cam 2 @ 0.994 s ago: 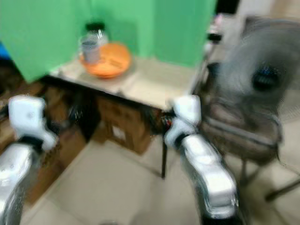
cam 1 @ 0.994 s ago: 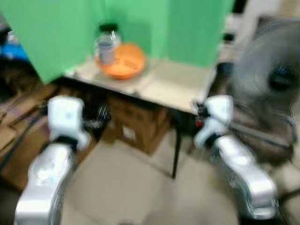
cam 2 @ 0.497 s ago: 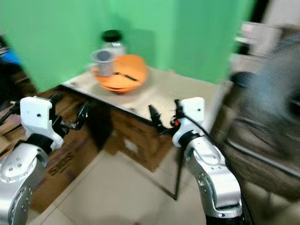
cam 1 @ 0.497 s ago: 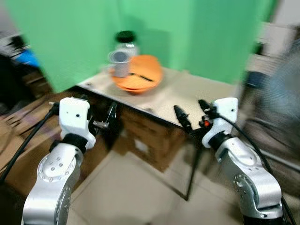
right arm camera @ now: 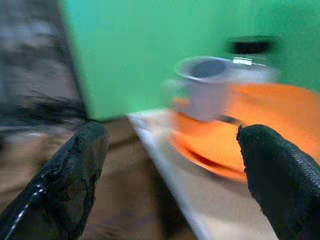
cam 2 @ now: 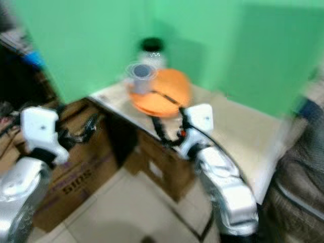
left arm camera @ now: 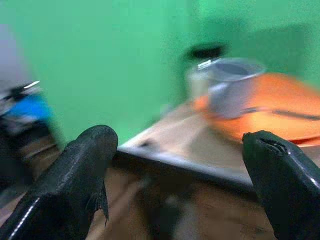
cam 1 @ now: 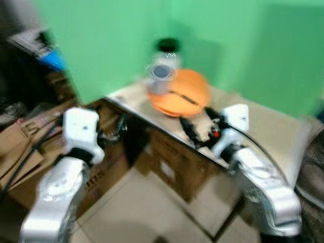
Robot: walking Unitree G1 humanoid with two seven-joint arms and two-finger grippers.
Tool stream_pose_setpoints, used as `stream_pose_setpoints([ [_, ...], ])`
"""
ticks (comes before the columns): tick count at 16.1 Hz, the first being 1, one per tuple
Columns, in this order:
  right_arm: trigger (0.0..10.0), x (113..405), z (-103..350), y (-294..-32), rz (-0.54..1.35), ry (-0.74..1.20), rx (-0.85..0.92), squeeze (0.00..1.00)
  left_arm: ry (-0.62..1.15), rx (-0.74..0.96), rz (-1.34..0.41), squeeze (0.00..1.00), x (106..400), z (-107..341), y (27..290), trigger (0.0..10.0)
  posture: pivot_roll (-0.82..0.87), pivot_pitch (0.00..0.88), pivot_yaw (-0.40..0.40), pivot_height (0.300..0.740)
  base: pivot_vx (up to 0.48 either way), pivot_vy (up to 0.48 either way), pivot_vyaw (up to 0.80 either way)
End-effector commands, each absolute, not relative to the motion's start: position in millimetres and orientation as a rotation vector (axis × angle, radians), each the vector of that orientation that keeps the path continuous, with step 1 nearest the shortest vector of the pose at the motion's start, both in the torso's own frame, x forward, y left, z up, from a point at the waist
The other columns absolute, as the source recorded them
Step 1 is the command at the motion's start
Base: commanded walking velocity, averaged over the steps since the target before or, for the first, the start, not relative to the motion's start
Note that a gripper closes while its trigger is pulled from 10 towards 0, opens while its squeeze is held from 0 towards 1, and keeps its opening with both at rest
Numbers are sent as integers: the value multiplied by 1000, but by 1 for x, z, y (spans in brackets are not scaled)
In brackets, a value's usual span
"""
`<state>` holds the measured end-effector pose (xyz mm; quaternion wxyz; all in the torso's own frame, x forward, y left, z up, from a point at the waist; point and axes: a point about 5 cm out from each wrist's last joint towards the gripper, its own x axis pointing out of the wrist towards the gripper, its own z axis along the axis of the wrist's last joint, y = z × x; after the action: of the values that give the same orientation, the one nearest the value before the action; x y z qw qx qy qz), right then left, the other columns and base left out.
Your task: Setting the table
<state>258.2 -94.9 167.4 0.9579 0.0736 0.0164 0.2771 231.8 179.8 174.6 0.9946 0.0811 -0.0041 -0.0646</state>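
I had the head camera on the table [cam 1: 283,136], blurred as it was; the tableware sat bunched at its far left corner against the green backdrop [cam 1: 101,45], which I read as a stack waiting to be spread out, not a laid place. The orange dish [cam 1: 185,93] carried a thin dark utensil [cam 1: 183,97] across it, too smeared to name; the grey cup [cam 1: 161,77] stood on the dish's left edge, and the black-lidded jar [cam 1: 167,50] just behind the cup. My right gripper [cam 1: 195,130] hovered at the table's near edge, just below the dish, fingers spread wide and grasping nothing; its wrist view framed cup and dish between the two black fingers [right arm camera: 65,185], so I judged it lined up for a reach. My left gripper [cam 1: 117,132] hung about as high, off the table's left side above the cardboard boxes [cam 1: 30,147], likewise released and empty, the cup [left arm camera: 232,82] well ahead of it. Nothing looked laid out yet; the stack was untouched.
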Motion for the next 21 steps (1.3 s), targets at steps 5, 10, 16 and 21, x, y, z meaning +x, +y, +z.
stream_pose_setpoints([
  [5, 10000, 266, 179, -107, 497, 28, 155, 0, -28, 166, -201, 12, 233, 179, 169, 10000, 49, 0, 42, 740, 423, 0, 0],
  [10, 10000, 276, 189, -96, 572, -18, 123, 0, -25, 172, -221, 12, 234, 179, 168, 10000, 53, 0, 43, 740, 414, 0, 0],
  [16, 10000, 300, 203, -87, 731, -67, -150, 1000, -1, 184, -416, 0, 224, 179, 160, 10000, 51, 0, 50, 740, 63, 0, 0],
  [21, 10000, 313, 205, -100, 844, 50, -423, 835, 122, 260, -710, 0, 206, 172, 153, 10000, 64, 0, 28, 740, 0, 0, 0],
])
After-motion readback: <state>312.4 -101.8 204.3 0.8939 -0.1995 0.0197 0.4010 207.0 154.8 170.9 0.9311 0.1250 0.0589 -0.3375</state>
